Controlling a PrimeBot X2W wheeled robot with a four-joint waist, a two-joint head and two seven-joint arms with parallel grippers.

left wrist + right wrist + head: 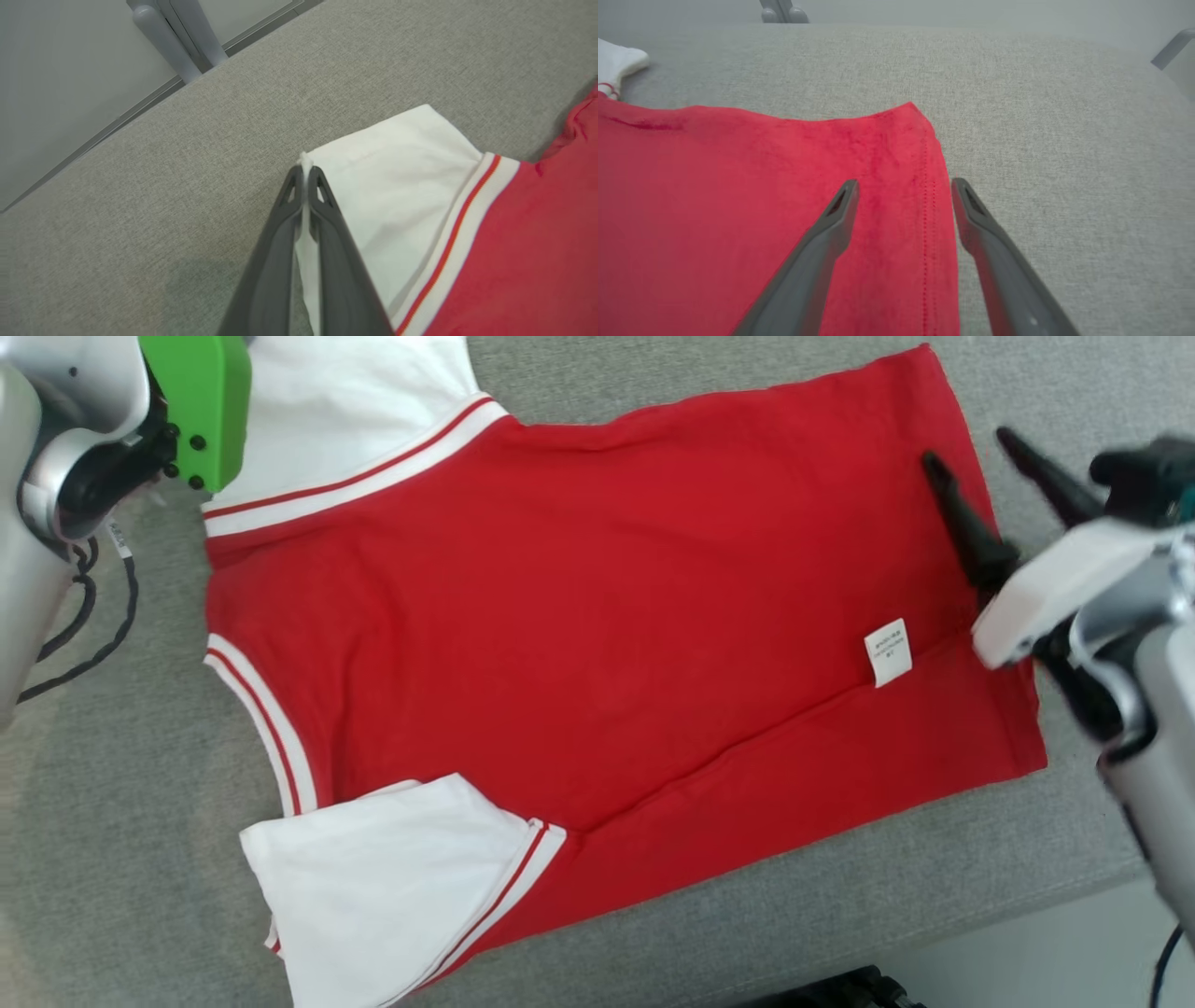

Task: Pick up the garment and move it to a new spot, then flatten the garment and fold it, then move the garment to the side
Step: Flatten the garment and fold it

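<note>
Two claws are at one garment. The left claw (306, 170) is pressed shut, with a thin fold of the white sleeve's (397, 186) outer edge nipped between its tips. Bare grey cloth surface (140, 210) stretches to its left and ahead of it, up to the surface's edge, where pale floor (46, 93) and grey posts (177, 42) begin.

The right claw (903, 186) stands wide open and holds nothing. One finger hangs over the red T-shirt (714, 210) and the other over bare cloth. The stitched hem (931, 224) runs between them, and the hem's corner lies just ahead of the tips. Open surface lies ahead of it and to its right.

The head view gives most of the T-shirt, its near sleeve folded over, with a red body and two white, red-striped sleeves. A white care label (888, 652) sits close beside the right claw, and the surface's near edge runs well behind that claw. The pinch itself reads in the left wrist view, while the head view gives that arm's green housing (201, 401) over the far sleeve.
</note>
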